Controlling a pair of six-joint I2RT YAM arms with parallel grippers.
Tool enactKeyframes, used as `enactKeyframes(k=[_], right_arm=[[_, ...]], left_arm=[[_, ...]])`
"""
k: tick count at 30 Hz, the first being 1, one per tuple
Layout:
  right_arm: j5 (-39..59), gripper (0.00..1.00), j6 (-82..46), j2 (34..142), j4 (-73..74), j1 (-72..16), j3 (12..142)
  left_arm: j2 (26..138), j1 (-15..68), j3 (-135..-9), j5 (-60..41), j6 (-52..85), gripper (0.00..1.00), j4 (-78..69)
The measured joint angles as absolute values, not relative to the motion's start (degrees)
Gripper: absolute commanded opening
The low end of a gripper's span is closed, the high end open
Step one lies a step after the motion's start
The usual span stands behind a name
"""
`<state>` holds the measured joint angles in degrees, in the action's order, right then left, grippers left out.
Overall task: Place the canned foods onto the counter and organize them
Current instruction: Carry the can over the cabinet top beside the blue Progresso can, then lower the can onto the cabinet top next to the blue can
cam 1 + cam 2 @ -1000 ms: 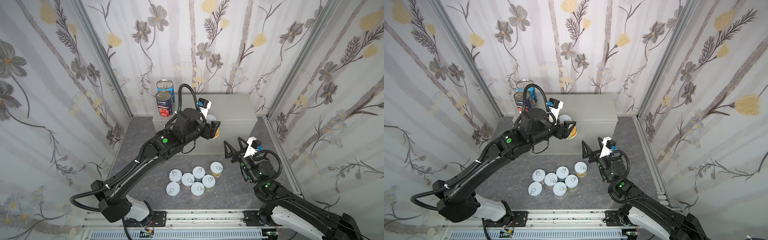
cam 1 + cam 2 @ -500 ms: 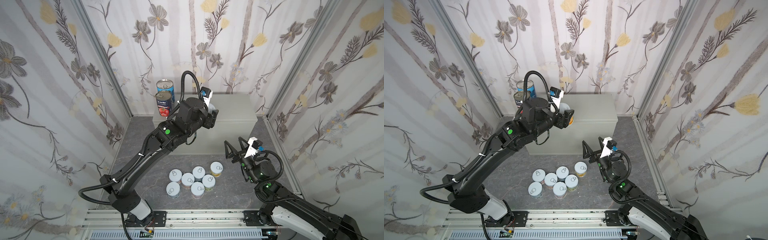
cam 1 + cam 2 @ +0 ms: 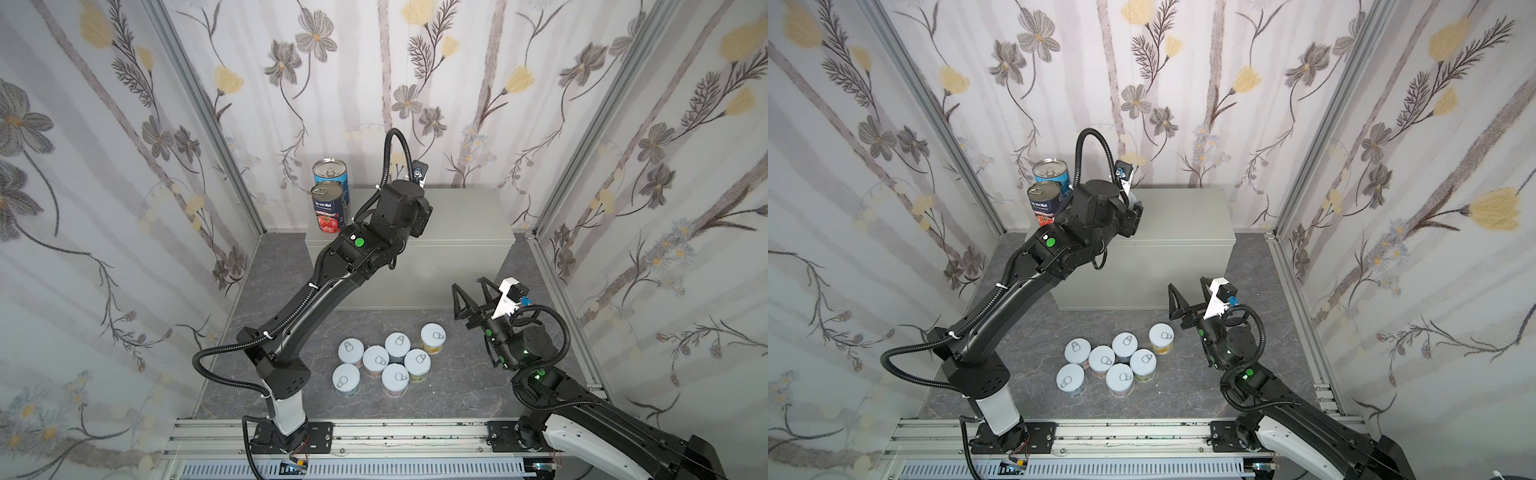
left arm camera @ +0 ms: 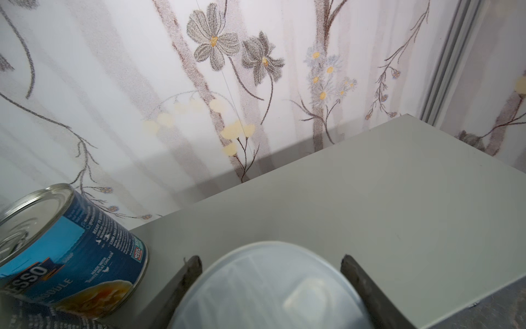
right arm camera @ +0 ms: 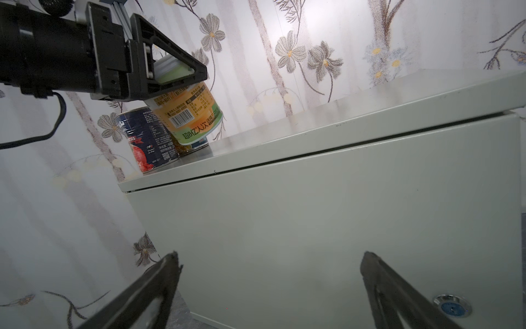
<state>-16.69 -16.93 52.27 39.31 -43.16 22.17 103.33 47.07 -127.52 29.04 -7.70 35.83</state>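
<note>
My left gripper [image 4: 270,260] is shut on a short pale-lidded can [image 4: 264,287]. The right wrist view shows this can's orange and green label [image 5: 187,114], tilted, low over the left part of the counter [image 5: 313,213]. I cannot tell whether it touches the top. Beside it stand the tall blue can [image 3: 329,172] and the navy tomato can [image 3: 328,208] at the counter's left end. In both top views the left wrist hides the jaws. Several short cans [image 3: 376,359] stand clustered on the floor. My right gripper [image 3: 468,284] hangs open and holds nothing, facing the counter's front.
The counter [image 3: 1183,216] stands against the flowered back wall, its round lock [image 5: 452,307] low on the front. Wallpapered side walls close in the dark marbled floor [image 3: 449,386]. A metal rail [image 3: 374,436] runs along the near edge.
My left arm has lifted the short can from the counter's front edge up and back over its top, toward the tall cans. The right arm has moved slightly to the right and toward the near side.
</note>
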Motion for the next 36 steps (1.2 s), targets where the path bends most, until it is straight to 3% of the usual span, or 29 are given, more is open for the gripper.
enactKeyframes(k=[15, 36], right_arm=[[-16.9, 1.00, -16.9, 50.6, 35.7, -43.2, 21.9], [-19.2, 1.00, -17.1, 48.1, 33.3, -43.1, 20.6]], left_arm=[[115.3, 42.3, -144.1, 28.4, -6.5, 0.00, 42.6], [118.5, 35.2, -149.2, 24.3, 0.7, 0.00, 47.0]])
